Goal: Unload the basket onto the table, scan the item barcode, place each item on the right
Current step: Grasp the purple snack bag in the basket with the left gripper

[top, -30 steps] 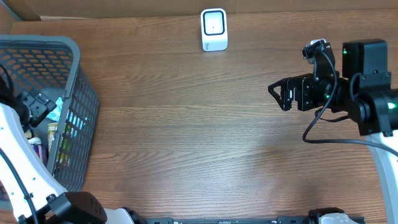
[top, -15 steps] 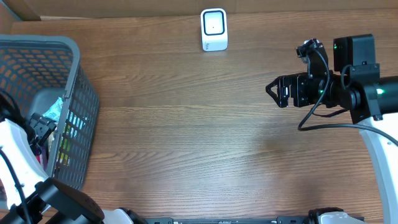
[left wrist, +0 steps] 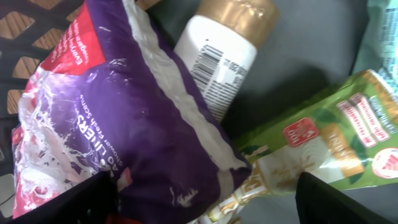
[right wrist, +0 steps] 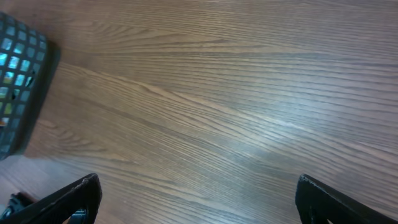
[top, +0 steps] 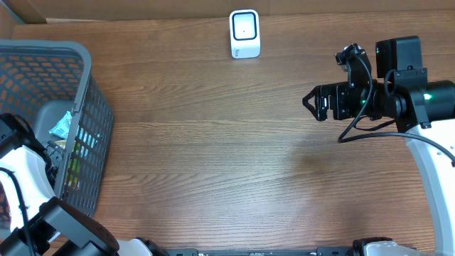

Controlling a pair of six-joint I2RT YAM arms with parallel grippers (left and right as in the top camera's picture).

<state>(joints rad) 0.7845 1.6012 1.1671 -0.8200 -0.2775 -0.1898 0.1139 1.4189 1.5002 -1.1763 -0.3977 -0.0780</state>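
**Left gripper** (left wrist: 204, 186): jaws spread wide, nothing held. It hangs inside the basket (top: 85, 92), directly over the goods. One finger (left wrist: 81, 202) shows in front of the bag (left wrist: 124, 124). The other stands over the packet (left wrist: 329, 137). Whether either touches is not clear from this close view.

**Task items:** all in the basket at the table's left end.
- The purple bag lies uppermost, between the jaws.
- The white bottle (left wrist: 217, 56) lies beside it and partly under it, with its barcode (left wrist: 209, 59) facing up.
- The green packet is on the other side.

**Step in hand:** picking an item.

**Recommendation:**
- Centre on the bag's bulk, not its loose edge, and close across the narrow way, since the film will likely crumple and slip.
- Keep the far finger clear of the packet so that only one item lifts.
- Note which face carries the code before raising it.

**Right gripper** (right wrist: 198, 182): released and empty, held above bare wood well to the right.

**Scanner** (top: 244, 33): a small white unit, upright at the far edge, well apart from both arms.

**Surface:** table (top: 213, 156) of brown wood grain, level and unobstructed between basket and scanner.

**Room:** only a tan strip beyond the far edge shows.
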